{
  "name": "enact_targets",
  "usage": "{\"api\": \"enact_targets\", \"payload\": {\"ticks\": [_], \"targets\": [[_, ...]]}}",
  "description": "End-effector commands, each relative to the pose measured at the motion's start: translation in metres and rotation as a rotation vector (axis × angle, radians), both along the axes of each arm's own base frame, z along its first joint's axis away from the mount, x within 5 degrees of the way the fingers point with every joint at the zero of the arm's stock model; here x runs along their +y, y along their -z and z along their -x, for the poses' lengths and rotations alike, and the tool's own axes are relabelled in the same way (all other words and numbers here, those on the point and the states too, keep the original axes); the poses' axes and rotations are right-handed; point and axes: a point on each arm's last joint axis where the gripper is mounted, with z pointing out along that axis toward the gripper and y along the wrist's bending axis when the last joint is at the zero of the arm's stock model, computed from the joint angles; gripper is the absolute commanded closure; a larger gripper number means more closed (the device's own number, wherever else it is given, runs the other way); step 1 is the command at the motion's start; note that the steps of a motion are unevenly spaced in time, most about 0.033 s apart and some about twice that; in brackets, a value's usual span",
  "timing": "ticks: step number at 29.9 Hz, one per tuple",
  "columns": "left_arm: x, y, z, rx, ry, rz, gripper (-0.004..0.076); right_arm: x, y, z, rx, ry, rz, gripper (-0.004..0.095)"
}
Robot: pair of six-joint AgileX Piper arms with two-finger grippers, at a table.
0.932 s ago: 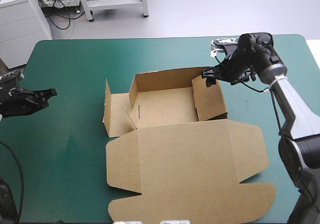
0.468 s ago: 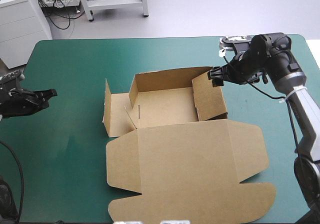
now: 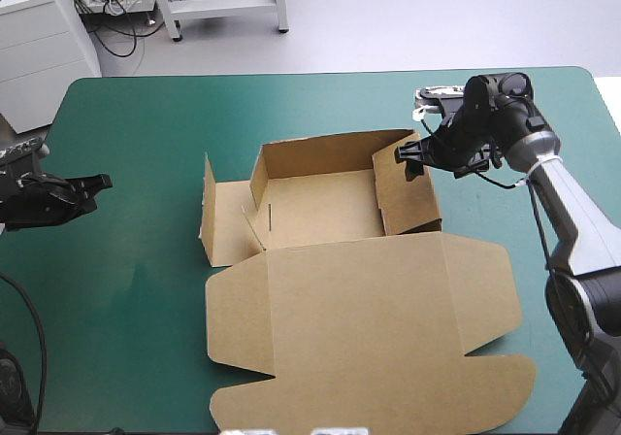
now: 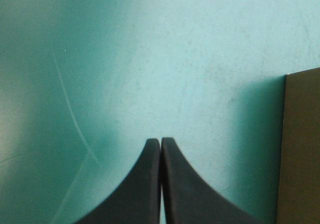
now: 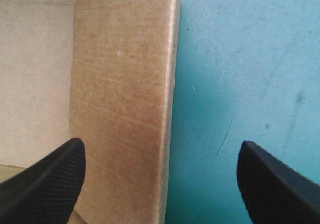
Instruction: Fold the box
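Observation:
The brown box [image 3: 320, 207] sits mid-table as an open tray, its back and right walls raised and its lid [image 3: 369, 328] flat toward the near edge. A left flap [image 3: 209, 212] stands loosely upright. My right gripper [image 3: 408, 153] is open at the far end of the right wall [image 3: 408, 197]. In the right wrist view that wall [image 5: 125, 84] stands between the spread fingers of the right gripper [image 5: 162, 144], with one fingertip [image 5: 55, 174] over the tray's inside. My left gripper [image 3: 95, 181] is shut over bare cover near the table's left edge. In the left wrist view the left gripper [image 4: 160, 141] points at bare cover, with a box edge [image 4: 300, 149] off to the right.
A wide strip of teal-green cover [image 3: 136, 280] lies between my left gripper and the box. More cover [image 3: 543, 95] shows beyond the right wall, up to the table's right edge. The lid reaches almost to the near edge.
My right gripper drew back a little to the right, then returned to the far end of the box's right wall. The left arm and the box have not moved.

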Motion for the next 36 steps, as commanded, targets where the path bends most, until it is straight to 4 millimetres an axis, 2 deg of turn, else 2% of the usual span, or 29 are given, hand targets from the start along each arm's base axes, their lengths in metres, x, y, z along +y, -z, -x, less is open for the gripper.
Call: {"api": "enact_targets", "payload": {"ticks": [1,6,16,18,20,23,25,26,31,36], "targets": [[-0.001,-0.019,0.001,-0.085,-0.024,-0.006,0.0756,-0.001,-0.014,-0.001,-0.064,0.002,-0.016,0.0143],[0.000,-0.020,0.001,-0.092,-0.028,-0.009,0.0756,0.001,0.006,-0.011,-0.018,0.001,-0.004,0.0143],[0.000,-0.019,0.001,-0.094,-0.022,-0.017,0.0756,0.004,0.030,-0.020,0.053,-0.016,0.018,0.0163],[0.000,-0.020,0.000,-0.098,-0.024,-0.022,0.0756,0.004,0.032,-0.020,0.067,-0.017,0.022,0.0229],[0.000,-0.020,0.000,-0.097,-0.024,-0.023,0.0756,0.004,0.033,-0.020,0.071,-0.020,0.024,0.0360],[0.000,-0.020,0.000,-0.097,-0.024,-0.023,0.0756,0.004,0.033,-0.020,0.073,-0.031,0.028,0.0643],[0.000,-0.019,0.001,-0.091,-0.019,-0.024,0.0756,0.003,0.033,-0.019,0.078,-0.039,0.031,0.0878],[0.000,-0.019,0.001,-0.094,-0.007,-0.031,0.0756,0.003,0.033,-0.019,0.078,-0.039,0.031,0.0930],[0.000,-0.020,0.000,-0.113,0.017,-0.054,0.0756,0.003,0.020,-0.021,0.038,-0.049,0.033,0.0916],[0.002,-0.020,-0.001,-0.117,0.013,-0.067,0.0756,0.001,-0.018,-0.009,-0.060,-0.048,-0.001,0.0916]]}}
